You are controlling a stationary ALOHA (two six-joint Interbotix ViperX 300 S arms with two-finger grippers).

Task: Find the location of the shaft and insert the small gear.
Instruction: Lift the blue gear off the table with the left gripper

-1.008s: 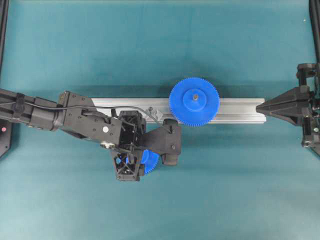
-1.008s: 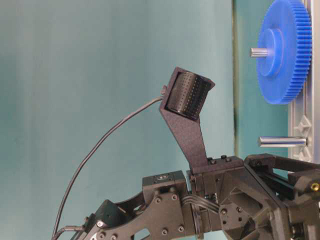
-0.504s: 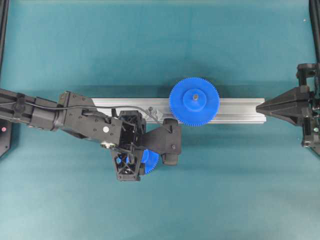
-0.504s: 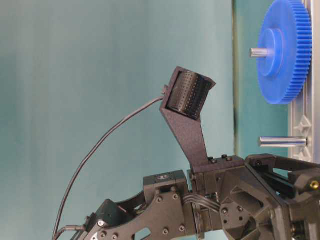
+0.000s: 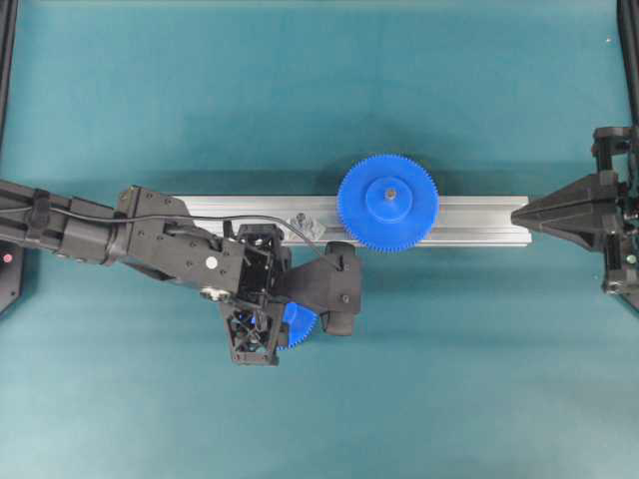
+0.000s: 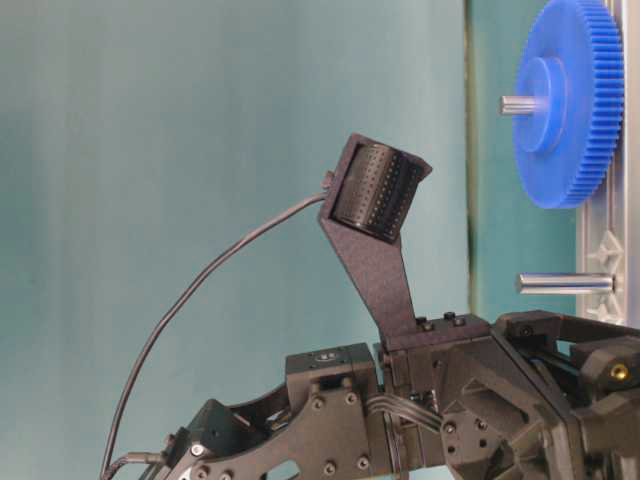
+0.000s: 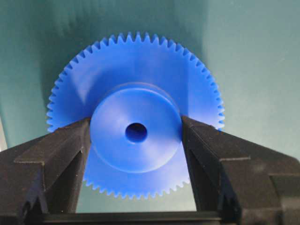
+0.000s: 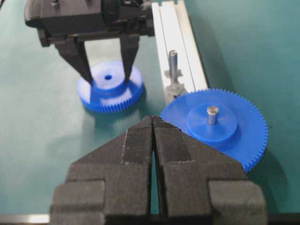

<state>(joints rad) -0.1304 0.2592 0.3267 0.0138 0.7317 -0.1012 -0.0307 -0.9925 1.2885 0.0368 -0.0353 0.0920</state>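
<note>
Clearly the left tool (image 7: 136,140) is set up for a hub grasp: its two dark fingers (image 7: 61,159) stand on either side of the raised round hub of the small gear (image 7: 135,136), the pads right at the hub wall, though whether they already press it firmly I cannot tell. Taking the hub rather than the toothed rim makes sense, since it leaves the centre hole clear and keeps the gear level for threading. That gear lies flat on the teal bench (image 5: 449,379), on the near side of the grooved aluminium rail (image 5: 479,220) in the overhead view and mostly hidden there under the left tool's body. The shaft (image 8: 173,63) stands upright on its small silver base at the rail, apart from the small gear and between it and the large gear (image 8: 215,124), which already sits on its own pin further right along the rail. The right tool (image 8: 153,140) waits well off at the right end of the rail with its jaws pressed together and nothing between them, presumably parked so the working space stays free. My judgement is that the pick-up is just beginning; lifting, carrying across and lining the hole up over the thin pin are all left, and alignment looks the delicate part.
</note>
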